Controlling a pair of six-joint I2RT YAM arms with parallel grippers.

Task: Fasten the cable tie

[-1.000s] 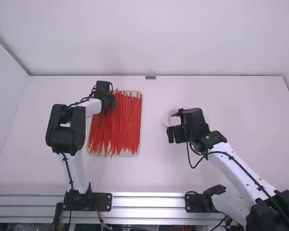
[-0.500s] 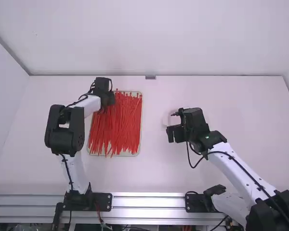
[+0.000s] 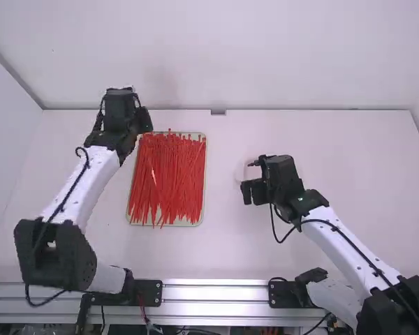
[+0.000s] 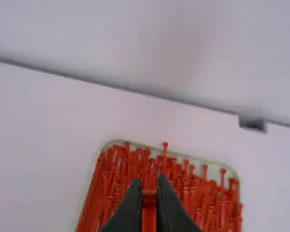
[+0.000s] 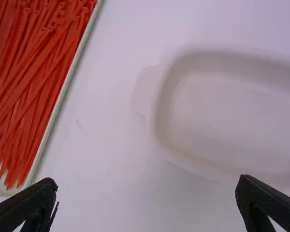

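Presently the left gripper (image 4: 148, 187) hangs above the far left corner of the tray (image 3: 204, 174). Its jaws are pressed together on a single red cable tie (image 4: 149, 212). In the left wrist view the tie's strap runs straight along the line of the fingers. I cannot tell how much of it trails beyond the pinch, or which end is held. The rest of the loose ties (image 3: 169, 178) lie in the tray with their long axes running from the desk's near edge toward its far edge.

The right gripper (image 3: 254, 190) sits near the middle of the desk (image 3: 349, 153), well apart from the held tie and on the other side of the tray. Its jaws are spread wide over a shallow white dish (image 5: 222, 111).

Fastening likely needs both arms. The left arm already has the tie, so the next move turns on closing that sideways gap. The strap should be brought across the tray, lying crosswise to the open right jaws. They can then take the free end and feed it through the head.
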